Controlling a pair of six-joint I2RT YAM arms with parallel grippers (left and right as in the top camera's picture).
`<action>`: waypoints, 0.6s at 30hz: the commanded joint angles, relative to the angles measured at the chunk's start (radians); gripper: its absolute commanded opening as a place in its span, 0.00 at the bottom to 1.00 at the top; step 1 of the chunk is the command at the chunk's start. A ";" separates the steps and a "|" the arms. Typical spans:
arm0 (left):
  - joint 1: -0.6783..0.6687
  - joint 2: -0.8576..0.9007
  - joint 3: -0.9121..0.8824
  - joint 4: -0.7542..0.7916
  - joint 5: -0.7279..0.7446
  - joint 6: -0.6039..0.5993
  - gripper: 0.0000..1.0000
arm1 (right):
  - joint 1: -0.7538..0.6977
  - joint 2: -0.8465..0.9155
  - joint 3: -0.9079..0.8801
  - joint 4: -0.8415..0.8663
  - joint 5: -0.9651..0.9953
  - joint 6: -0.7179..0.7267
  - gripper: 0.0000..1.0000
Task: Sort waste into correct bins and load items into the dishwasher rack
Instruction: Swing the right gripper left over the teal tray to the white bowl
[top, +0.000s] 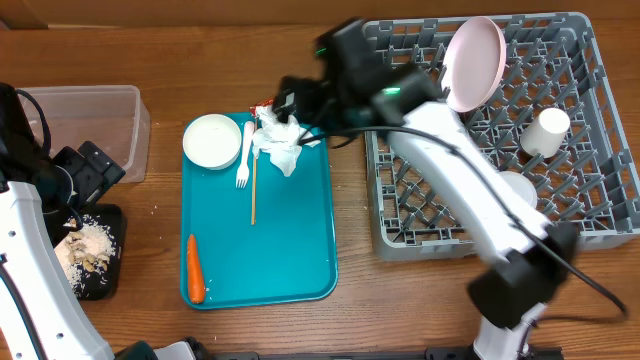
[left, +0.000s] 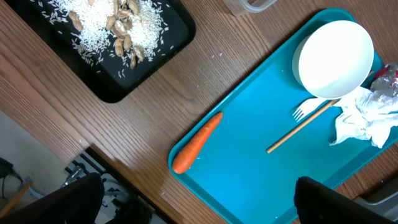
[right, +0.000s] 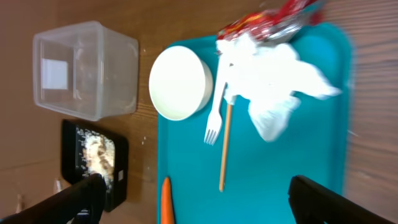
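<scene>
On the teal tray (top: 300, 250) lie a crumpled white napkin (top: 282, 146), a red-and-silver wrapper (top: 262, 108), a white bowl (top: 212, 140), a white fork (top: 243, 155) and a carrot (top: 195, 268). My right gripper (top: 283, 108) hovers open high above the napkin (right: 273, 81) and wrapper (right: 273, 22), holding nothing. Open and empty as well, my left gripper (top: 95, 170) hangs between the clear tub (top: 90, 125) and the black tray (top: 100, 290), which holds rice and nut scraps (top: 85, 250). The grey rack (top: 590, 60) holds a plate (top: 473, 62), a cup (top: 547, 130) and a bowl (top: 515, 185).
A thin wooden stick (top: 253, 190) lies on the teal tray beside the fork. The right arm stretches over the rack's left side. In the left wrist view the table's front edge (left: 124, 180) runs close to the carrot (left: 198, 142).
</scene>
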 joint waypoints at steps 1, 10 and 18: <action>0.004 0.006 -0.003 -0.002 0.001 -0.010 1.00 | 0.045 0.102 0.014 0.074 -0.023 0.018 0.91; 0.004 0.006 -0.003 -0.002 0.001 -0.010 1.00 | 0.131 0.259 0.014 0.193 -0.027 -0.041 0.88; 0.004 0.006 -0.003 -0.002 0.001 -0.010 1.00 | 0.203 0.306 0.014 0.312 0.013 -0.058 0.87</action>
